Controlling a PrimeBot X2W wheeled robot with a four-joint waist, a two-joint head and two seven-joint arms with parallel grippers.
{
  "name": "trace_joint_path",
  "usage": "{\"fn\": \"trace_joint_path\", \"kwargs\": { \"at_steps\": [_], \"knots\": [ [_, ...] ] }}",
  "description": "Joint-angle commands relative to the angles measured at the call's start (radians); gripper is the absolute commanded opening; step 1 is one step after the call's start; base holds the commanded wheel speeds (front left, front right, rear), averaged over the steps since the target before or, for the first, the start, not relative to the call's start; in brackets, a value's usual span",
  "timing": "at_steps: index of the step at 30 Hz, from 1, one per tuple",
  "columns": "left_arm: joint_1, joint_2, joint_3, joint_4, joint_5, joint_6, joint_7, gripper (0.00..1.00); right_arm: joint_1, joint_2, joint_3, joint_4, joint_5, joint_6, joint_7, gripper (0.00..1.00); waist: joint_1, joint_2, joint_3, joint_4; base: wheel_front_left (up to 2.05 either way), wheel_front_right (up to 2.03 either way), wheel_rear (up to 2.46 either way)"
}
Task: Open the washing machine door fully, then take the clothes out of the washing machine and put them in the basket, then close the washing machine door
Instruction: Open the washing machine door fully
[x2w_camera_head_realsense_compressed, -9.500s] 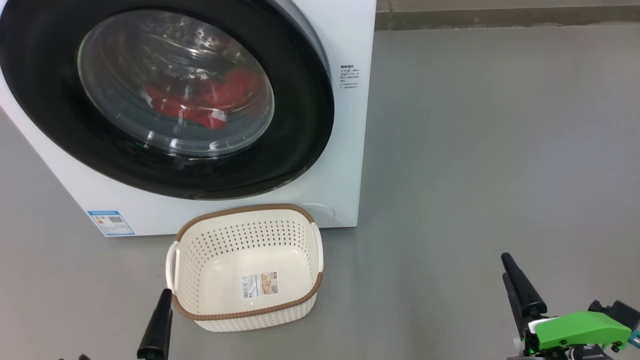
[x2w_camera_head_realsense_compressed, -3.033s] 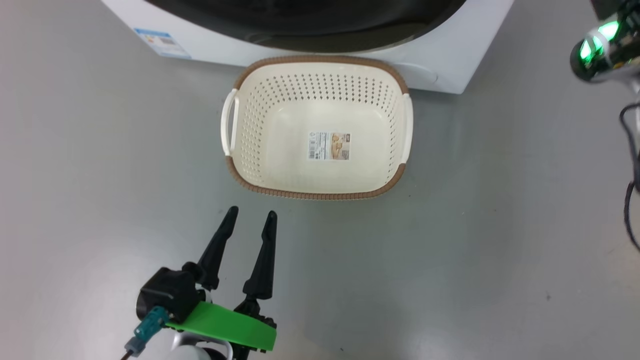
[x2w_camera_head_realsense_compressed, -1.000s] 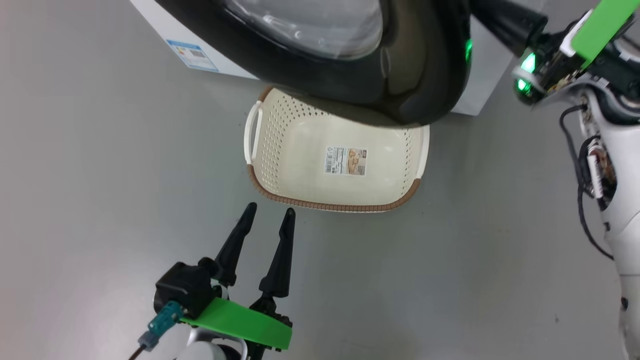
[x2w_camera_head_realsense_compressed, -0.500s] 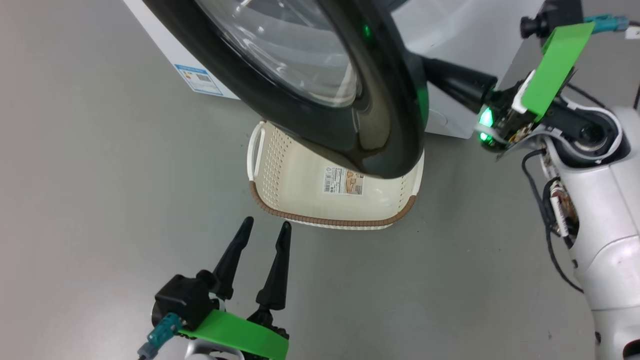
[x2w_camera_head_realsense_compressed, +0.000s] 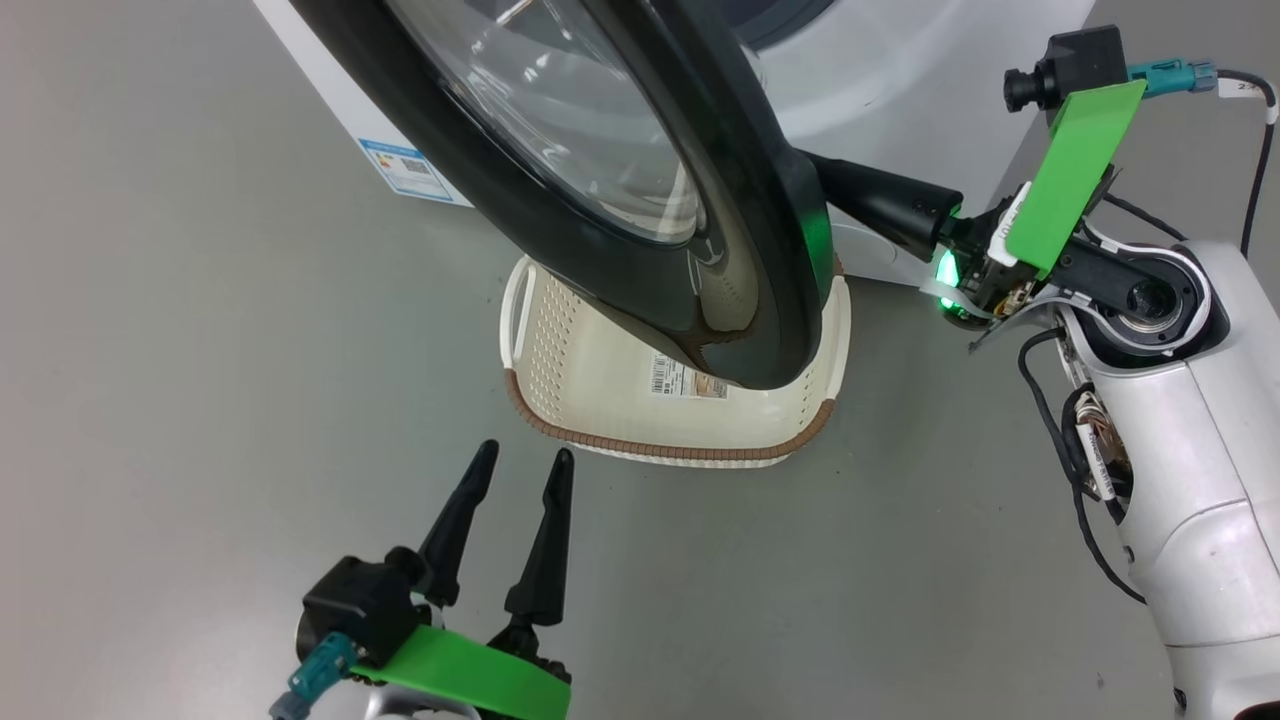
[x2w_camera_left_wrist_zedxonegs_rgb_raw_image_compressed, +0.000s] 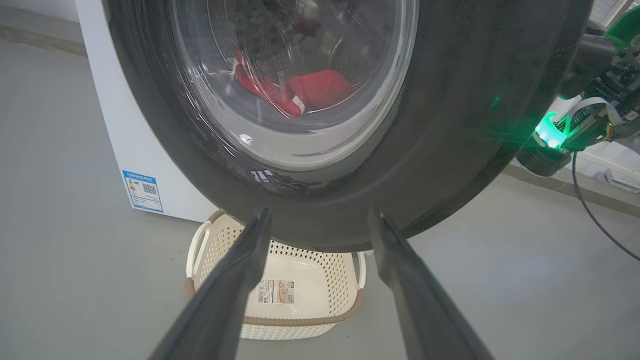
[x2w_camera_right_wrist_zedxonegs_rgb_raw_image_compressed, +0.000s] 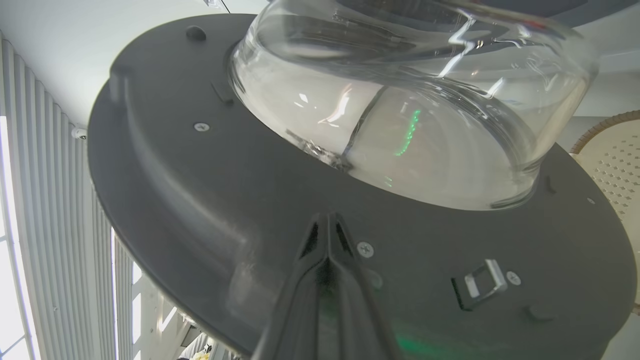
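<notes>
The washing machine door (x2w_camera_head_realsense_compressed: 600, 200) with its black rim and bulging glass stands partly swung out from the white washing machine (x2w_camera_head_realsense_compressed: 330, 90), above the basket (x2w_camera_head_realsense_compressed: 680, 445). My right gripper (x2w_camera_head_realsense_compressed: 850, 185) is shut, and its joined fingertips (x2w_camera_right_wrist_zedxonegs_rgb_raw_image_compressed: 327, 222) press on the door's dark inner face (x2w_camera_right_wrist_zedxonegs_rgb_raw_image_compressed: 200, 200) just below the glass bowl. My left gripper (x2w_camera_head_realsense_compressed: 525, 455) hangs open and empty above the floor in front of the basket. Through the glass, the left wrist view shows the red clothes (x2w_camera_left_wrist_zedxonegs_rgb_raw_image_compressed: 310, 90) in the drum. The cream basket (x2w_camera_left_wrist_zedxonegs_rgb_raw_image_compressed: 300, 320) sits under the door's lower rim (x2w_camera_left_wrist_zedxonegs_rgb_raw_image_compressed: 450, 125).
Grey floor (x2w_camera_head_realsense_compressed: 200, 400) lies all around. A blue sticker (x2w_camera_head_realsense_compressed: 405, 170) marks the machine's lower front corner. My right arm's white forearm (x2w_camera_head_realsense_compressed: 1190, 500) and cables stand at the right. A metal latch (x2w_camera_right_wrist_zedxonegs_rgb_raw_image_compressed: 480, 285) sits on the door's inner face.
The door has swung further out from the machine, with my shut right gripper following behind its rim. My left gripper has stayed open in about the same place.
</notes>
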Motion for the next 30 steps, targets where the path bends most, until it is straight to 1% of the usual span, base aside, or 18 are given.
{"fn": "trace_joint_path", "kwargs": {
  "at_steps": [1,3,4,5,7,8,9,11,12,22,30],
  "knots": [
    [0.01,0.013,0.034,-0.025,0.014,-0.002,-0.012,1.0,0.02,0.023,0.015,-0.035,-0.007,0.001,-0.006,0.16,0.0,0.0,-0.002,-0.001,0.0,0.0,0.0],
    [0.012,0.013,0.037,-0.025,0.014,-0.002,-0.012,1.0,0.024,0.023,0.013,-0.037,-0.016,0.001,-0.016,0.3,0.0,0.0,-0.004,-0.002,0.0,0.0,0.0],
    [0.012,0.013,0.038,-0.025,0.015,-0.002,-0.012,1.0,0.027,0.022,0.011,-0.039,-0.02,0.001,-0.023,0.4,0.0,0.0,-0.005,-0.003,0.0,0.0,0.0],
    [0.012,0.013,0.039,-0.024,0.015,-0.002,-0.012,1.0,0.029,0.021,0.008,-0.038,-0.025,0.001,-0.032,0.46,0.0,0.0,-0.006,-0.004,0.0,0.0,0.0],
    [0.012,0.013,0.042,-0.024,0.016,-0.002,-0.012,1.0,0.034,0.017,0.004,-0.036,-0.034,0.001,-0.046,0.49,0.0,0.0,-0.009,-0.006,0.0,0.0,0.0],
    [0.012,0.013,0.043,-0.023,0.016,-0.003,-0.012,1.0,0.037,0.014,0.002,-0.035,-0.039,0.001,-0.055,0.69,0.0,0.0,-0.01,-0.007,0.0,0.0,0.0],
    [0.011,0.013,0.046,-0.022,0.017,-0.003,-0.012,1.0,0.041,0.012,-0.001,-0.032,-0.044,0.001,-0.064,0.84,0.0,0.0,-0.012,-0.009,0.0,0.0,0.0],
    [0.011,0.013,0.052,-0.019,0.017,-0.004,-0.012,1.0,0.05,0.008,-0.007,-0.028,-0.047,0.001,-0.077,0.92,0.0,0.0,-0.015,-0.014,0.0,0.0,0.0],
    [0.012,0.013,0.056,-0.018,0.018,-0.004,-0.012,1.0,0.056,0.006,-0.011,-0.025,-0.049,0.001,-0.086,1.0,0.0,0.0,-0.018,-0.017,0.0,0.0,0.0],
    [0.033,0.013,0.099,-0.006,0.033,-0.017,-0.012,1.0,0.126,-0.004,-0.028,-0.009,-0.066,0.001,-0.165,1.0,0.0,0.0,-0.045,-0.07,0.0,0.0,0.0],
    [0.062,0.013,0.134,0.005,0.051,-0.028,-0.012,1.0,0.249,-0.009,-0.048,-0.018,-0.057,0.001,-0.224,1.0,0.0,0.0,-0.078,-0.106,0.0,0.0,0.0]
  ]
}}
